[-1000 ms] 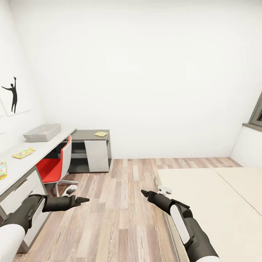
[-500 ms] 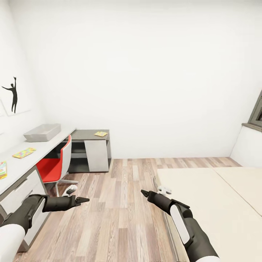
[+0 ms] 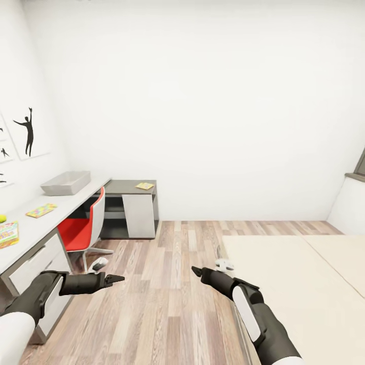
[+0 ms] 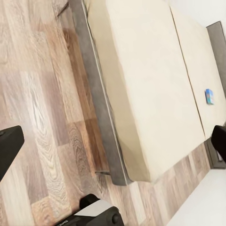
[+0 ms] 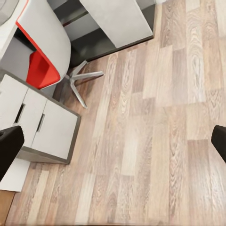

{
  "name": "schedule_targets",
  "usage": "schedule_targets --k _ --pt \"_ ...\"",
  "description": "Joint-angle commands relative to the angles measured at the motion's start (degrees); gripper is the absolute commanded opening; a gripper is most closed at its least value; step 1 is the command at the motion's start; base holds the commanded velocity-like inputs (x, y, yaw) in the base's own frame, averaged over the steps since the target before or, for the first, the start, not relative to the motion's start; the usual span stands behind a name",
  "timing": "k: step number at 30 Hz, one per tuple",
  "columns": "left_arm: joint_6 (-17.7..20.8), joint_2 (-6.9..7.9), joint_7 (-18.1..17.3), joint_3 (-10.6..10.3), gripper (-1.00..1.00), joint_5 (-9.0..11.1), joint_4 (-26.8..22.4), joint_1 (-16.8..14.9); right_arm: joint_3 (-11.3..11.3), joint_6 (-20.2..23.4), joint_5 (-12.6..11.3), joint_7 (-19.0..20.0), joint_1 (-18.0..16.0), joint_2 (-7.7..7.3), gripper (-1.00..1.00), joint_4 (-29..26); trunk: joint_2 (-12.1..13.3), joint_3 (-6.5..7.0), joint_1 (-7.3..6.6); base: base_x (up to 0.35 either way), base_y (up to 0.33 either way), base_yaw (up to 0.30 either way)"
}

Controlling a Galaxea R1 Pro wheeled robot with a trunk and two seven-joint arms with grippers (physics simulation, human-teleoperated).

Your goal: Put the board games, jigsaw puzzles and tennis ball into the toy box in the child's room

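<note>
The robot is standing on the floor between bench and bed, both claws empty. The left claw is gaping wide, as is the right claw. The toy box is sitting far along the bench, a puzzle, a board game and the ball nearer. A small blue game is lying near the bed's headboard. Best approach squarely, stopping short of the red chair.

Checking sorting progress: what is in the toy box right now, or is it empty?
Cannot tell. The toy box sits far off on the table and its rim hides the inside; a jigsaw puzzle lies outside it.
</note>
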Motion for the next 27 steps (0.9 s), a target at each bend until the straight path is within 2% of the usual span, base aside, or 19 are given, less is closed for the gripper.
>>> schedule_targets --k 1,17,27 --pt "0.5 -0.01 -0.3 0.2 1.0 -0.2 0.0 0.0 0.0 0.3 -0.1 0.1 0.0 0.0 1.0 0.0 0.0 -0.03 0.02 -0.001 -0.001 0.193" --pt "0.5 -0.06 -0.3 0.2 1.0 -0.2 0.0 0.0 0.1 0.3 -0.1 0.2 0.0 -0.15 1.0 0.0 0.0 -0.03 0.02 0.0 -0.011 0.036" --pt "0.5 -0.07 -0.3 0.2 1.0 -0.2 0.0 0.0 0.1 0.3 -0.1 0.2 0.0 -0.08 1.0 0.0 0.0 -0.03 0.02 0.0 -0.191 0.0"
